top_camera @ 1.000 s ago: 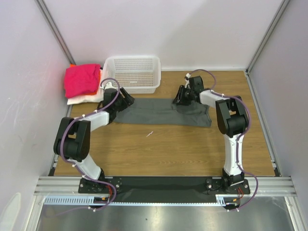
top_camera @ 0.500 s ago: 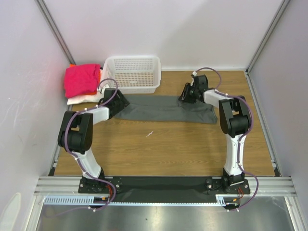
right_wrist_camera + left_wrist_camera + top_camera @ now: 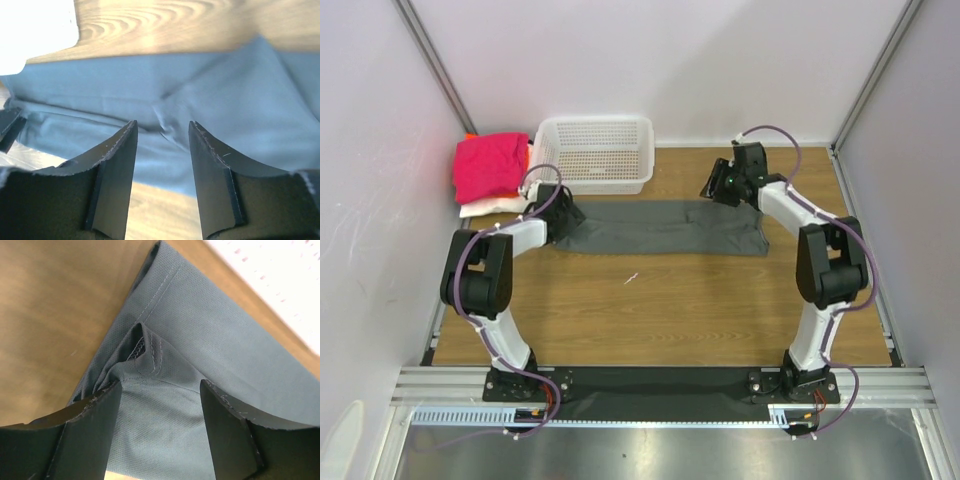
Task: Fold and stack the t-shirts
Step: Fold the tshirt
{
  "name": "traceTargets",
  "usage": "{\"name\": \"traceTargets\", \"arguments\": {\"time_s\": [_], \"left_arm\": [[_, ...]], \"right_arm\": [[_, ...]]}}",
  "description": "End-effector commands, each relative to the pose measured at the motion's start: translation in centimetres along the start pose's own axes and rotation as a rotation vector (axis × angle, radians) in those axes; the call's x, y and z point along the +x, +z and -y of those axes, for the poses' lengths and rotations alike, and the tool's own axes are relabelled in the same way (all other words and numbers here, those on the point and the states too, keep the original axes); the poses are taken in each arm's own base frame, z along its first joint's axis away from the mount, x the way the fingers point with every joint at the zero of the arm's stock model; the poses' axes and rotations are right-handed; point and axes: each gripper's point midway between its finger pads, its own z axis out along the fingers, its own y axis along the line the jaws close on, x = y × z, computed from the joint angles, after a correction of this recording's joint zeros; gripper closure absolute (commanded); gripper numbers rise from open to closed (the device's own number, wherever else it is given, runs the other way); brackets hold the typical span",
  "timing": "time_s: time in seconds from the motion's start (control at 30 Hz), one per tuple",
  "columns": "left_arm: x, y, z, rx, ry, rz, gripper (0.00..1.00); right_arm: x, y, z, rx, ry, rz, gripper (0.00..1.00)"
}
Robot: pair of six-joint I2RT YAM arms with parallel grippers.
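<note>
A dark grey t-shirt [image 3: 660, 228] lies folded into a long strip across the middle of the table. My left gripper [image 3: 566, 212] sits low over its left end, open. In the left wrist view the left gripper [image 3: 160, 385] straddles a stitched, bunched corner of the grey cloth [image 3: 150, 352], which is not pinched. My right gripper [image 3: 722, 186] hovers over the back edge of the strip's right half, open and empty. The right wrist view has the right gripper [image 3: 162, 124] above the grey shirt [image 3: 235, 100] and bare wood. A magenta-pink t-shirt [image 3: 488, 165] tops a pile at the far left.
A white mesh basket [image 3: 596, 152] stands at the back, just behind the strip's left half. An orange and a white shirt [image 3: 498, 207] lie under the pink one, against the left wall. Walls close in the back and both sides.
My right gripper has opened, let go of the shirt's right end and drawn back toward the far right. The strip has shifted slightly away from the arms' bases. The left gripper stays at its end.
</note>
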Motion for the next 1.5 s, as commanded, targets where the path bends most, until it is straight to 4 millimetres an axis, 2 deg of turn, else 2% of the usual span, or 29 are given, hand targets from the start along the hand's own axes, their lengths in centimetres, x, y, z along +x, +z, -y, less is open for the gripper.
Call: {"name": "traceTargets", "arguments": {"time_s": [0.0, 0.07, 0.2, 0.33, 0.4, 0.57, 0.63, 0.7, 0.77, 0.8, 0.83, 0.87, 0.9, 0.97, 1.0, 1.03, 1.07, 1.13, 1.2, 1.23, 1.3, 1.33, 1.37, 1.47], "left_arm": [[2.1, -2.2, -2.9, -0.109, 0.0, -0.053, 0.3], [3.4, -2.9, -3.5, -0.13, 0.014, -0.088, 0.3], [5.8, -4.8, -3.3, -0.126, 0.028, -0.123, 0.3], [9.7, -6.9, -4.2, -0.163, 0.051, -0.177, 0.3], [10.6, -7.8, -4.4, -0.165, 0.036, -0.179, 0.3], [13.1, -9.9, -5.4, -0.165, 0.042, -0.201, 0.3], [14.1, -10.5, -6.0, -0.183, 0.051, -0.205, 0.3], [14.7, -10.9, -5.9, -0.173, 0.051, -0.213, 0.3], [15.6, -11.4, -5.5, -0.16, 0.075, -0.228, 0.3], [16.0, -11.5, -5.2, -0.145, 0.104, -0.236, 0.3], [16.6, -11.9, -4.1, -0.114, 0.142, -0.244, 0.3], [17.1, -12.1, -3.4, -0.086, 0.177, -0.255, 0.3], [18.0, -12.0, -3.1, -0.078, 0.248, -0.28, 0.3], [19.9, -12.8, -1.2, -0.027, 0.357, -0.332, 0.3], [21.1, -12.7, -1.4, -0.029, 0.436, -0.368, 0.31], [22.7, -13.7, -0.3, 0.01, 0.501, -0.406, 0.31], [23.6, -14.0, -0.2, 0.022, 0.544, -0.428, 0.31], [26.0, -15.2, 0.8, 0.078, 0.653, -0.49, 0.31], [27.4, -16.0, 1.7, 0.147, 0.752, -0.542, 0.31], [28.7, -16.4, 2.5, 0.18, 0.792, -0.572, 0.31], [31.4, -18.3, 3.3, 0.265, 0.876, -0.666, 0.32], [32.0, -19.1, 4.7, 0.315, 0.899, -0.678, 0.32], [33.2, -19.6, 5.0, 0.342, 0.935, -0.715, 0.32], [34.4, -21.7, 7.6, 0.428, 1.05, -0.696, 0.32]], "right_arm": [[2.1, -1.8, 3.5, 0.127, 0.082, -0.026, 0.49], [2.9, -2.1, 4.3, 0.151, 0.108, -0.042, 0.49], [5.0, -1.9, 5.5, 0.191, 0.12, -0.099, 0.49], [6.8, -1.0, 7.0, 0.242, 0.113, -0.152, 0.49], [7.3, -0.5, 8.0, 0.27, 0.109, -0.164, 0.5], [6.4, 0.9, 10.6, 0.309, 0.107, -0.127, 0.49], [6.2, 2.3, 11.5, 0.3, 0.106, -0.129, 0.49], [4.6, 3.2, 11.8, 0.294, 0.091, -0.105, 0.49], [4.7, 4.7, 12.7, 0.313, 0.077, -0.123, 0.5], [2.7, 5.3, 12.2, 0.3, 0.057, -0.086, 0.49], [3.0, 6.4, 12.8, 0.31, 0.057, -0.099, 0.49], [2.2, 7.0, 12.6, 0.301, 0.05, -0.086, 0.49], [0.1, 7.5, 11.5, 0.267, 0.041, -0.047, 0.49], [-0.3, 9.4, 11.3, 0.243, 0.03, -0.049, 0.49], [-0.4, 10.2, 10.9, 0.222, 0.025, -0.053, 0.49], [-1.5, 11.2, 10.4, 0.206, 0.009, -0.035, 0.49], [-1.3, 11.7, 10.2, 0.2, 0.001, -0.049, 0.49], [-2.8, 12.4, 8.8, 0.17, -0.022, -0.022, 0.48], [-2.7, 13.6, 8.2, 0.147, -0.046, -0.023, 0.48], [-3.8, 13.9, 7.2, 0.125, -0.059, 0.002, 0.47], [-3.5, 14.9, 6.6, 0.101, -0.072, -0.014, 0.47], [-4.1, 15.0, 5.9, 0.082, -0.077, -0.005, 0.46], [-5.2, 14.8, 4.3, 0.038, -0.087, 0.014, 0.46], [-7.1, 13.7, 2.3, 0.004, -0.134, 0.038, 0.41]]}}
